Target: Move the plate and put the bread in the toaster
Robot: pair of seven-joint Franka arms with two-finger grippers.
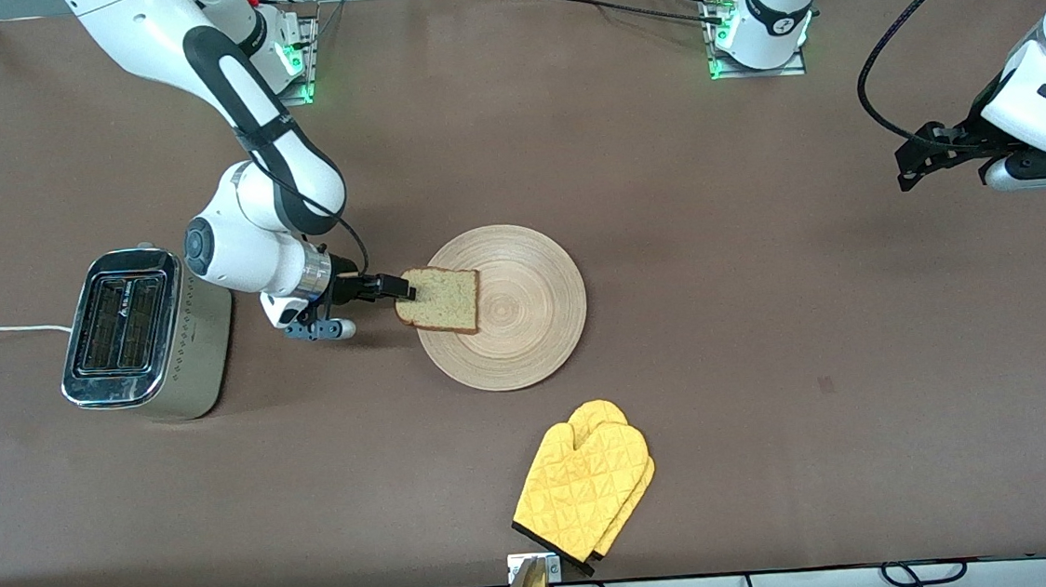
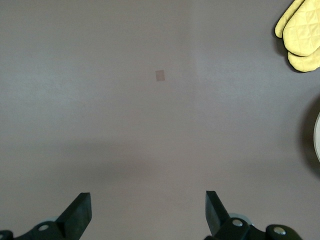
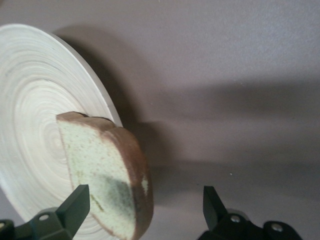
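The right pincer is gaping open at the bread on the plate; the left pincer is waiting open above the tabletop.

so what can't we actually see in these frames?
- Toaster slots: front view, too dark to see whether anything is inside.
- Right gripper contact with the bread: front view, the fingertips cover the slice's edge; right wrist view shows the fingers apart.
- Plate: left wrist view, cut off by the frame edge.
- Left gripper: open over bare table, waiting.
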